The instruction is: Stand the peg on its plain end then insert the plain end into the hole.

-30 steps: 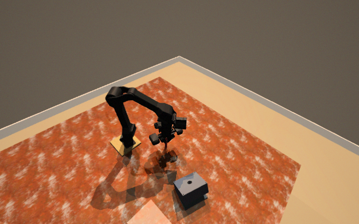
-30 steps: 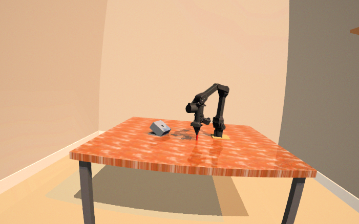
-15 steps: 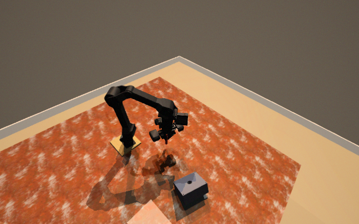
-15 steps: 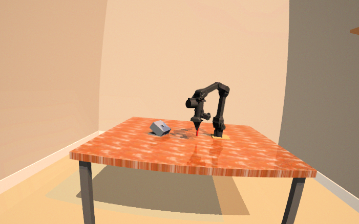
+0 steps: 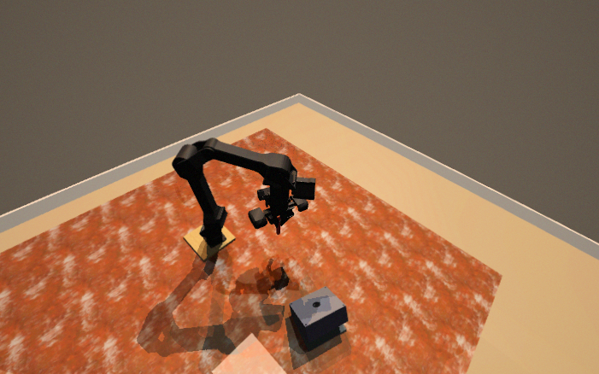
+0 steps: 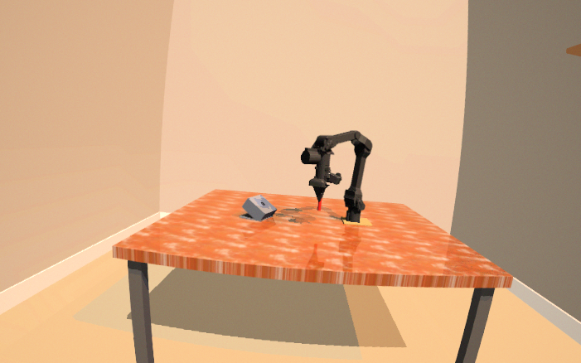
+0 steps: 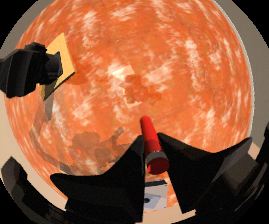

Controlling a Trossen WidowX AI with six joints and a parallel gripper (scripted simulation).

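A red peg [image 5: 278, 227] [image 6: 319, 205] [image 7: 150, 137] hangs about upright below my gripper [image 5: 278, 219] [image 6: 319, 200] [image 7: 150, 137], which is shut on it. The band end of the peg is up between the fingers, near the wrist camera, and the plain end points down. The peg is above the table [image 5: 408, 278] [image 6: 238, 243], not touching it. The sloped panel [image 5: 306, 315] [image 6: 254, 205] [image 7: 157, 189] is a grey-blue block with one dark hole [image 5: 316, 304] [image 6: 263, 203] [image 7: 147, 200] in its tilted face. It stands apart from the gripper, and the fingers partly hide it in the wrist view.
The arm's base sits on a yellowish plate [image 5: 226, 239] [image 6: 366, 222] [image 7: 69, 66] to the left of the gripper in the top view. Shadows of the arm fall on the table between the base and the panel. A pale flat shape [image 5: 250, 357] cuts into the lower edge of the top view.
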